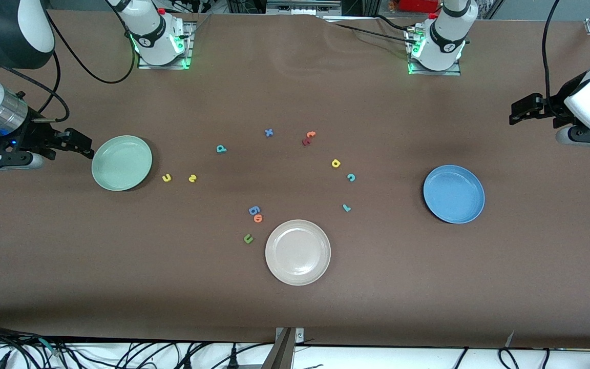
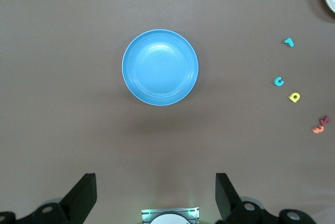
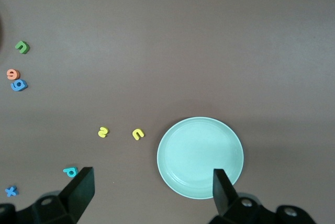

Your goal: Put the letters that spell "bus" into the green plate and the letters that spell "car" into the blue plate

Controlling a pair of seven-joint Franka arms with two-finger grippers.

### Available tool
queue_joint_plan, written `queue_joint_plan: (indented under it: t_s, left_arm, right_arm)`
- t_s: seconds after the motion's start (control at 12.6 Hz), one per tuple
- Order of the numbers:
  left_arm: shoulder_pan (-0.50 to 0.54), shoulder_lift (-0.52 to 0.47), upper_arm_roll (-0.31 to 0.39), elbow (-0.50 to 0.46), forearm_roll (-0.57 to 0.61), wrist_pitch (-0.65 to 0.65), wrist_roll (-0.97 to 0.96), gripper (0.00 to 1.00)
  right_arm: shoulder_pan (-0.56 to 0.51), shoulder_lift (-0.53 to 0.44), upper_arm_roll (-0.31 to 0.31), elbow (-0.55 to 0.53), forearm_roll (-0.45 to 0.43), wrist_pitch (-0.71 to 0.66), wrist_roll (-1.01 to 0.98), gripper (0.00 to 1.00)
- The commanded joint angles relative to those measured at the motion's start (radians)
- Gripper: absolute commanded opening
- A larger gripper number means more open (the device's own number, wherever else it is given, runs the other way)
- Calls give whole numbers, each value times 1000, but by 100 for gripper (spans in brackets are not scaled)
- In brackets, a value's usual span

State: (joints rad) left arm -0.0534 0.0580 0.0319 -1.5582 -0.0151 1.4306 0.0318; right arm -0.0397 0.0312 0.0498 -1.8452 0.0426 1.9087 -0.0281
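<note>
Both my grippers wait high at the two ends of the table with fingers apart and nothing between them: my right gripper (image 1: 82,145) hangs just beside the green plate (image 1: 121,163), and my left gripper (image 1: 518,110) is over bare table at the other end, beside the blue plate (image 1: 454,193).

Going from the near edge, I count three plates and twelve small letters. Nearest is one cream plate (image 1: 297,251), empty. Just beside it, toward the right arm's end, lies one green "u" (image 1: 248,238), then a little farther one orange "e" (image 1: 258,218) touching one blue "g" (image 1: 254,209). On the same depth, toward the left arm's end, is the teal "r" (image 1: 346,207). The blue plate is well apart from it and holds nothing.

Farther again come the two yellow letters of "bus", the "u" (image 1: 166,178) and the "s" (image 1: 192,178), both near the green plate, which is also empty. The teal "c" (image 1: 351,177) and the yellow "a" (image 1: 335,163) lie close together, not touching. The teal "b" (image 1: 220,148) is farther still, alone. Farthest are one blue "x" (image 1: 269,132) and two reddish letters (image 1: 308,138) that touch each other; I cannot read which letters these are.

So all six letters of the task are on the table and not in any plate.
</note>
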Motion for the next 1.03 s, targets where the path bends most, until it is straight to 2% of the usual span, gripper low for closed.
queue_joint_plan:
  t_s: [0.0,0.95]
  left_arm:
    - [4,14,3,23,-17,2,20,100]
    - [3,16,3,23,-9,2,19,100]
  right_arm:
    - [-11,-7,5,0,11,-8,-1,100]
    - [-12,-10,-1,20,13,-11,-9,100]
